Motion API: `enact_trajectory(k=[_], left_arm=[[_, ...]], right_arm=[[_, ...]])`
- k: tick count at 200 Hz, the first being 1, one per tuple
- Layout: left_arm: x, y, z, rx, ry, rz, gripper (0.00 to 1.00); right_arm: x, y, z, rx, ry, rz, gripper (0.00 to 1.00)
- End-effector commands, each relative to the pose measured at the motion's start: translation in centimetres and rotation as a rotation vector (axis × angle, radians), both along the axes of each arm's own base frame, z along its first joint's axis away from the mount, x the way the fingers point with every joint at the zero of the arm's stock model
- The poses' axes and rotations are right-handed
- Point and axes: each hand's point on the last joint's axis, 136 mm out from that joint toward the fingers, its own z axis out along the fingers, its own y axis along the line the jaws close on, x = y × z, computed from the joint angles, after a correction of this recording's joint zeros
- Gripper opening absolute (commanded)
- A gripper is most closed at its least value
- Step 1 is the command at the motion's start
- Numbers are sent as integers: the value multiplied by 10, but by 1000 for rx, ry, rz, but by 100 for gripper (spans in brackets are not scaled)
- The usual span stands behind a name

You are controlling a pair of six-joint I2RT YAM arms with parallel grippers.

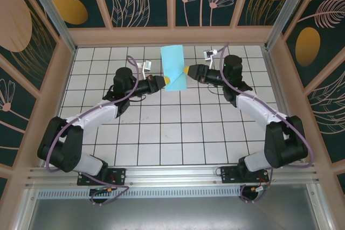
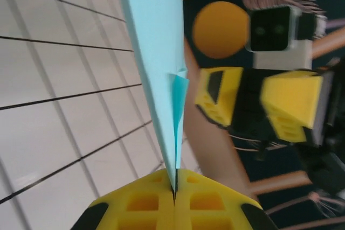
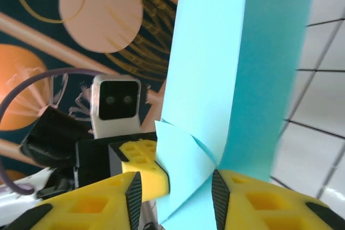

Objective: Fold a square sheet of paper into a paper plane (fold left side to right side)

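The turquoise sheet of paper (image 1: 173,67) is folded and held roughly flat above the back middle of the table. My left gripper (image 1: 166,83) is shut on its left edge. In the left wrist view the paper (image 2: 153,52) runs edge-on as a narrow pointed strip out of the left gripper (image 2: 175,189), whose yellow jaws are pressed together. My right gripper (image 1: 187,72) faces it from the right and stands open. In the right wrist view a folded flap of the paper (image 3: 226,68) sits in the gap of the right gripper (image 3: 175,197), with neither pad pressing it.
The white gridded table (image 1: 161,133) is fenced by wooden rails and patterned walls (image 1: 172,36). Each gripper shows in the other's wrist view: the right gripper (image 2: 250,103) and the left gripper (image 3: 143,168), close together on either side of the paper.
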Motion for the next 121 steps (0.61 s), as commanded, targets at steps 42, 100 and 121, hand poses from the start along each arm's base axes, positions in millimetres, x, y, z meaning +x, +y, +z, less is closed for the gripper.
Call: enact_trajectory(k=[42,100,121], left_arm=[[-4,63,-50,969,0,317,0],[-14,88,-71,1496,108,420,0],[-18,77,-88,1600,159,360,2]], right_arm=[[18,-146,-82,-562,209,-570,57],[-5,-191,-110,-628,267,-697,58],[-10,-194,-115,-634,271,-697,58]])
